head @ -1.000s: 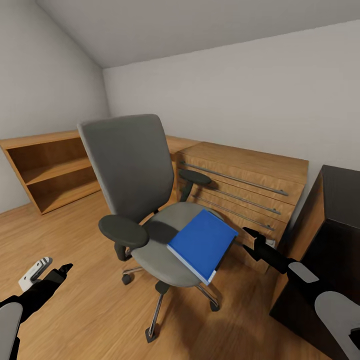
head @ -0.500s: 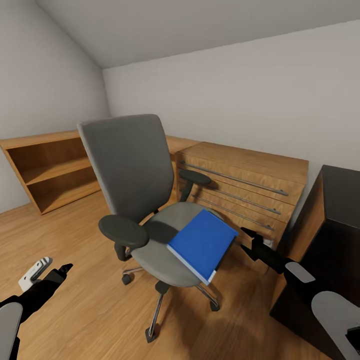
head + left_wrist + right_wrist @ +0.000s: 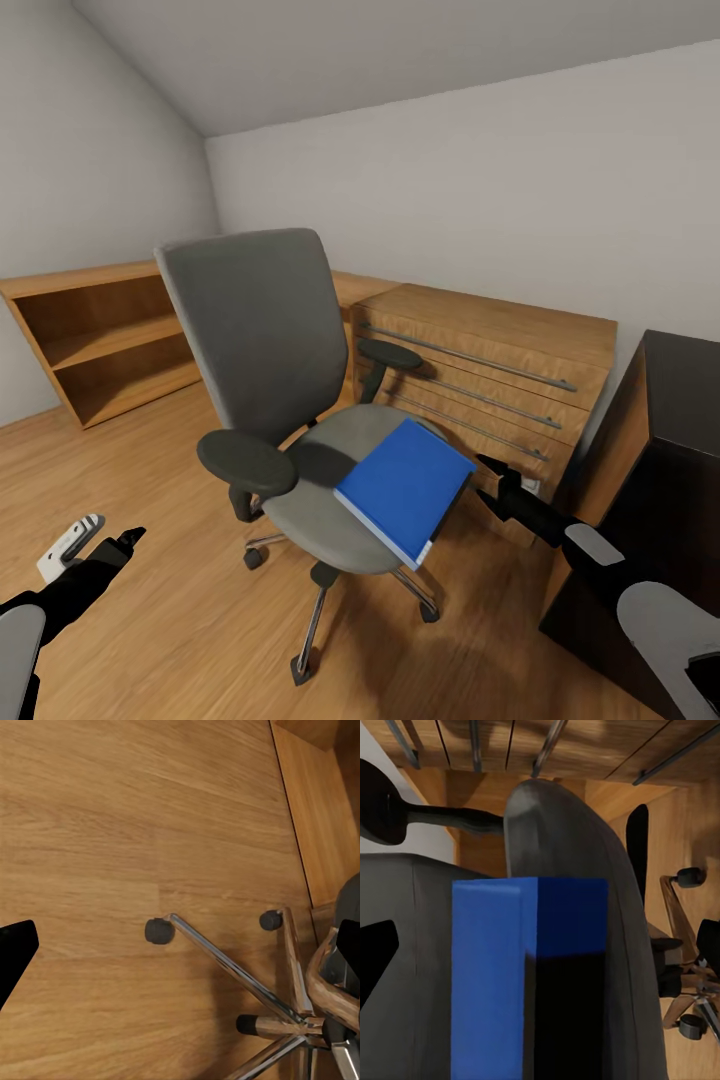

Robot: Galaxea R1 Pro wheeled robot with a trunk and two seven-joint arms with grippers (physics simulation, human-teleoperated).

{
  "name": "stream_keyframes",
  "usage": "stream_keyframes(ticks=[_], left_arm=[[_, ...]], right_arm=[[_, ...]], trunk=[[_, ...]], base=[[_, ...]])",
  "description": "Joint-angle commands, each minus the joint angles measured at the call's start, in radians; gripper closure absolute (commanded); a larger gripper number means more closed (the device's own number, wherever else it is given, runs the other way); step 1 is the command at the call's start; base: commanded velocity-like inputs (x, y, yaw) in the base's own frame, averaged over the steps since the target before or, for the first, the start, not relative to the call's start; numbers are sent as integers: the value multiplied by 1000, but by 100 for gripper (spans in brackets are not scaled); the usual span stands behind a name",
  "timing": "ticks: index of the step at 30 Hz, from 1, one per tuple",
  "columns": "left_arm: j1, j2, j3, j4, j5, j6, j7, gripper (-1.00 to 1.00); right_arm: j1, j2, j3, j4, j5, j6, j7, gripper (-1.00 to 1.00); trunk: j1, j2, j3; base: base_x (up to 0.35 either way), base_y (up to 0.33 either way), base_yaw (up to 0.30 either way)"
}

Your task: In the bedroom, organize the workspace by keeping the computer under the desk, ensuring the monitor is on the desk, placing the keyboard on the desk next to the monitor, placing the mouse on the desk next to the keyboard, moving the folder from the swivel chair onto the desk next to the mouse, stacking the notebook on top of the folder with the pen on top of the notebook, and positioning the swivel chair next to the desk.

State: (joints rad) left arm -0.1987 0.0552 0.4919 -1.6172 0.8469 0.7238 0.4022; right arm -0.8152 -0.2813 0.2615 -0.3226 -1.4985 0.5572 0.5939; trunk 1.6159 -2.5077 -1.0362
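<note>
Wooden floor (image 3: 150, 480) spreads beneath both arms — the left pincer (image 3: 125, 541) hangs low with jaws spread, holding nothing. The right pincer (image 3: 490, 470), also spread wide, points at the folder (image 3: 405, 486) lying on the swivel chair (image 3: 270, 350) seat — drawer chest (image 3: 490, 370) behind.

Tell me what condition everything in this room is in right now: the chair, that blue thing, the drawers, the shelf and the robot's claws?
swivel chair: upright on the wooden floor, seat occupied.
folder: closed, lying flat on the seat, one corner overhanging the edge.
drawer chest: all drawers shut.
open shelf unit: nothing on its visible shelves.
left gripper: low over the floor, holding nothing.
right gripper: open, just beside the folder, not touching it.
</note>
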Motion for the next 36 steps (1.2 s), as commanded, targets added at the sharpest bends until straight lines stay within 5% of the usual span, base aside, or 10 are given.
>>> stream_keyframes(ticks=[1,36], left_arm=[[-1,0,1,-1,11,3,9,-100],[-1,-1,1,0,7,3,9,-100]], right_arm=[[-1,-1,5,1,-6,3,3,-100],[-1,1,5,2,-5,3,2,-100]], trunk=[[0,0,-1],[0,0,-1]], base=[[0,0,0],[35,4,0]])
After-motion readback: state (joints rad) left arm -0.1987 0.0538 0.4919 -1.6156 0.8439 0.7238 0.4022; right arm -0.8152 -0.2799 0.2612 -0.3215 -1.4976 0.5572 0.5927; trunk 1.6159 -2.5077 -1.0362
